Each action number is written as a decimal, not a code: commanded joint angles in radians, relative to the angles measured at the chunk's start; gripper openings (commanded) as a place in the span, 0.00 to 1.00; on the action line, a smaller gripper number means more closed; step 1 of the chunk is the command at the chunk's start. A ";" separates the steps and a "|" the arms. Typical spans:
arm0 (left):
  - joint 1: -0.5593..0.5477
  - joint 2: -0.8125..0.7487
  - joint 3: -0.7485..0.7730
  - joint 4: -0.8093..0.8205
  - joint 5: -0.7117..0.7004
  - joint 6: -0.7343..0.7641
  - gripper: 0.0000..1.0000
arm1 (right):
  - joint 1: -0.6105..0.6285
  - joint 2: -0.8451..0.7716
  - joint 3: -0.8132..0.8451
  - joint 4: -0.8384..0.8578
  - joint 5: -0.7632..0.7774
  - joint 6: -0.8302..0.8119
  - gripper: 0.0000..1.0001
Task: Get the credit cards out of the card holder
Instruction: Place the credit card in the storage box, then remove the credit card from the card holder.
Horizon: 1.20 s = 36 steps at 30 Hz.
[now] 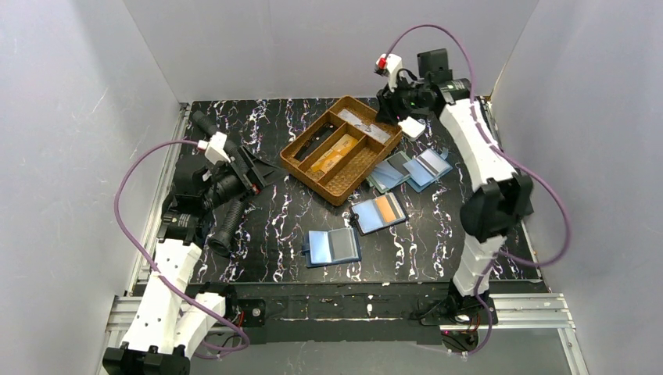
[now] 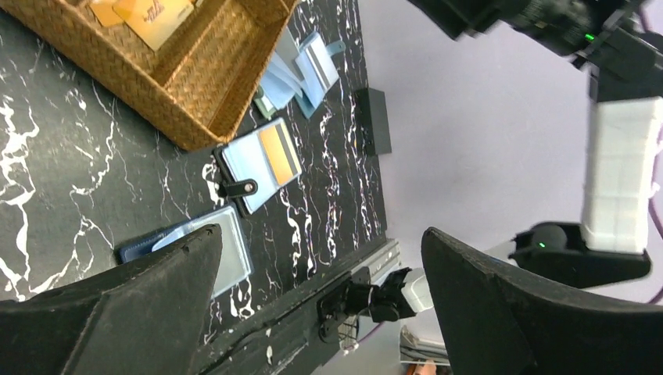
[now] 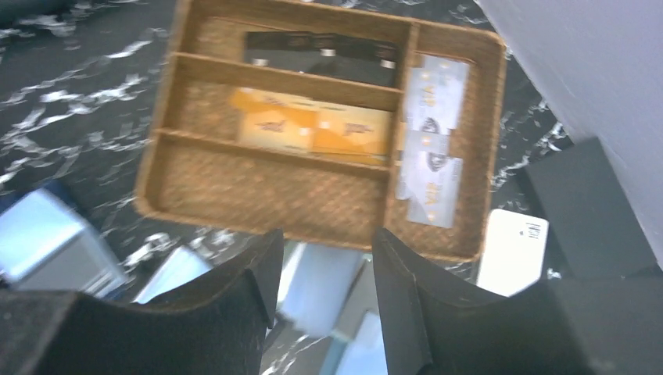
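L hand [image 2: 322,234] wide; R hand [image 3: 326,234] parted near basket [image 3: 160,156]

Yellow-orange credit cards [image 3: 313,129]; blurred holder [image 3: 47,242] apparently blue

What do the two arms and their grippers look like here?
The left arm and right arm have white textured shells, black joints and a looping purple cable each. The left gripper and right gripper have broad matte-black fingers. A white block with a red tab sits by the right wrist.
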 commanded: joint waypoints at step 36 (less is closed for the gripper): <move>-0.950 0.268 -0.050 -0.229 -0.804 -0.161 0.97 | -0.313 -0.804 -0.954 -0.199 -0.426 -0.003 0.57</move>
